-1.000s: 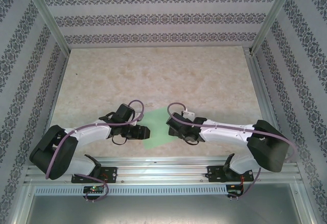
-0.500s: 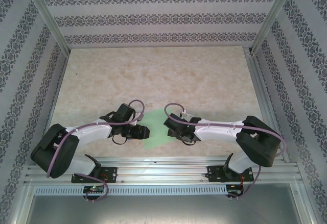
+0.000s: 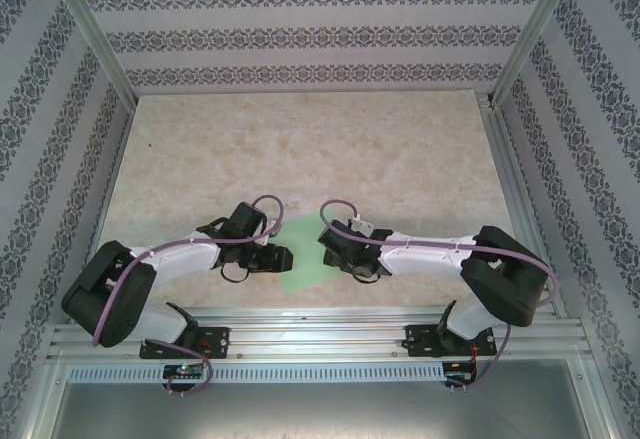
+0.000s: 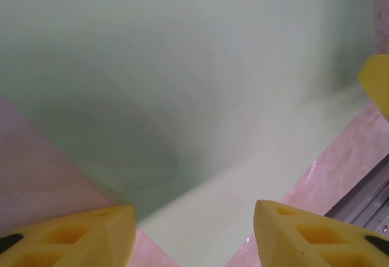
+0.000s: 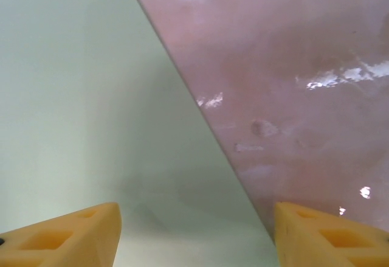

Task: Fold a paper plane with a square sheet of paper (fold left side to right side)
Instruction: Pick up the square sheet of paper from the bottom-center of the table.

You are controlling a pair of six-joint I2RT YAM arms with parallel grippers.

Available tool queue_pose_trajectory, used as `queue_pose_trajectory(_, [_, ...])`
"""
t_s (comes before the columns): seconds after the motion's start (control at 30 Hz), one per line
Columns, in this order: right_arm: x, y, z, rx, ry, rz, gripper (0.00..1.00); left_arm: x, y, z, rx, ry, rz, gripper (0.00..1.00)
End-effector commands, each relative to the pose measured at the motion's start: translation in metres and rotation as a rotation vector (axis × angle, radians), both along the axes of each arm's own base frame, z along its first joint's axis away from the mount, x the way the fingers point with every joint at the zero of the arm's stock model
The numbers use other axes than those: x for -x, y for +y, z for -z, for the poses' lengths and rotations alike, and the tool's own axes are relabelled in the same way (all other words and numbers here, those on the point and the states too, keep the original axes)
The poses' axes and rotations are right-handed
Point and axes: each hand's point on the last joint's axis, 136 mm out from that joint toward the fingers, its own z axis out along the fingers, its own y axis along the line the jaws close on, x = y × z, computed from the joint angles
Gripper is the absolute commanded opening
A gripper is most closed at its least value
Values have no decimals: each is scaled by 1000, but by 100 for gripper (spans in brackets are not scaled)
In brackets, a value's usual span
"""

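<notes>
The square sheet of paper (image 4: 182, 66) is seen as thin, smooth, matt paper. The bench (image 5: 292, 66) is finished glossy, with a marbled pattern and glare spots. The left claw (image 4: 194, 209) is fitted with matt yellow fingers (image 4: 79, 236).

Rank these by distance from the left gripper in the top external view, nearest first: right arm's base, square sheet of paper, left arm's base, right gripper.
From the left gripper:
1. square sheet of paper, directly at its tip, table centre.
2. right gripper, across the sheet, to the right.
3. left arm's base, on the near rail, lower left.
4. right arm's base, on the near rail, lower right.
</notes>
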Motion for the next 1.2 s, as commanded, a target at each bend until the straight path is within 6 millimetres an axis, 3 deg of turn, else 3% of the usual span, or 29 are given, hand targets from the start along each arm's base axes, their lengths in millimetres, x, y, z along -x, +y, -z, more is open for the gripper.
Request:
queue_pose_trajectory(0.0, [-4, 59, -23, -213, -22, -72, 65, 2, -20, 11, 31, -39, 72, 55])
queue_pose_trajectory(0.3, [-7, 64, -31, -231, -48, -79, 58, 3, -20, 11, 26, -44, 75, 55])
queue_pose_trajectory(0.53, [-7, 55, -37, -242, -79, -73, 41, 0, -19, 0, 34, -77, 63, 56])
queue_pose_trajectory(0.63, [-7, 53, -43, -284, -100, -76, 33, -5, -13, -19, 25, -134, 53, 59])
queue_pose_trajectory(0.93, [-15, 35, -83, -539, -228, -35, 24, -32, 29, -110, 147, -287, -114, 70])
queue_pose_trajectory(1.07, [-20, 15, -113, -671, -310, 1, 24, -43, 40, -146, 300, -301, -216, 77])
queue_pose_trajectory(1.17, [-25, -3, -147, -759, -394, 8, 24, -48, 35, -165, 430, -271, -255, 83])
